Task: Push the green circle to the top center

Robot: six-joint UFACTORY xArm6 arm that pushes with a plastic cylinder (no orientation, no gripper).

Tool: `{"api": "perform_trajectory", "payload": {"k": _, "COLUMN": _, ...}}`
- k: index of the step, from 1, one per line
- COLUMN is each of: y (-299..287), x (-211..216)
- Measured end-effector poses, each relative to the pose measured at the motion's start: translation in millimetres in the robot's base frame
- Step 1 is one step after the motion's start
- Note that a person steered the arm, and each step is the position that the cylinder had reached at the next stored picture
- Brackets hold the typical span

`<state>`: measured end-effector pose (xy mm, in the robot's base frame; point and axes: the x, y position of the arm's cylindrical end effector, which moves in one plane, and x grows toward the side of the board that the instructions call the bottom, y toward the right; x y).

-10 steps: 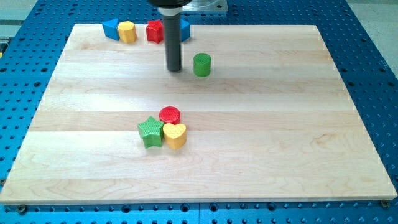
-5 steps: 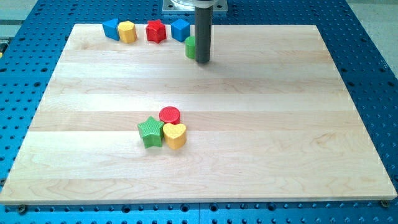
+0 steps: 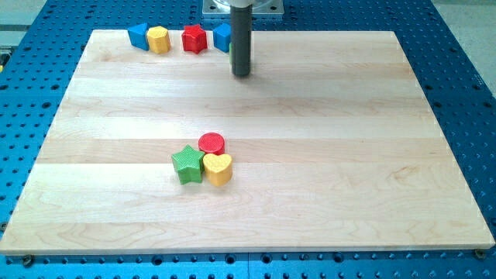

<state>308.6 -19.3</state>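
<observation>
The green circle (image 3: 231,47) is almost wholly hidden behind my rod; only a thin green sliver shows at the rod's left edge, near the top centre of the wooden board (image 3: 349,155). It sits just below and to the right of a blue cube (image 3: 222,36). My tip (image 3: 241,75) rests on the board right in front of the green circle, on its lower right side.
Along the top edge, left of the rod, stand a blue block (image 3: 138,35), a yellow block (image 3: 158,39) and a red star (image 3: 194,38). Mid-board, a red circle (image 3: 211,142), a green star (image 3: 187,164) and a yellow heart (image 3: 218,168) cluster together.
The green circle has slid up and left, from mid-upper board to beside the blue cube. My rod swung from its left side round to its right and followed it.
</observation>
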Motion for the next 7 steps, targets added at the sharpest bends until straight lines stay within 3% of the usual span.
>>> {"api": "perform_trajectory", "payload": {"k": 2, "y": 9, "x": -32}}
{"api": "perform_trajectory", "payload": {"k": 6, "y": 18, "x": -52}}
{"api": "perform_trajectory", "payload": {"k": 7, "y": 2, "x": -27}}
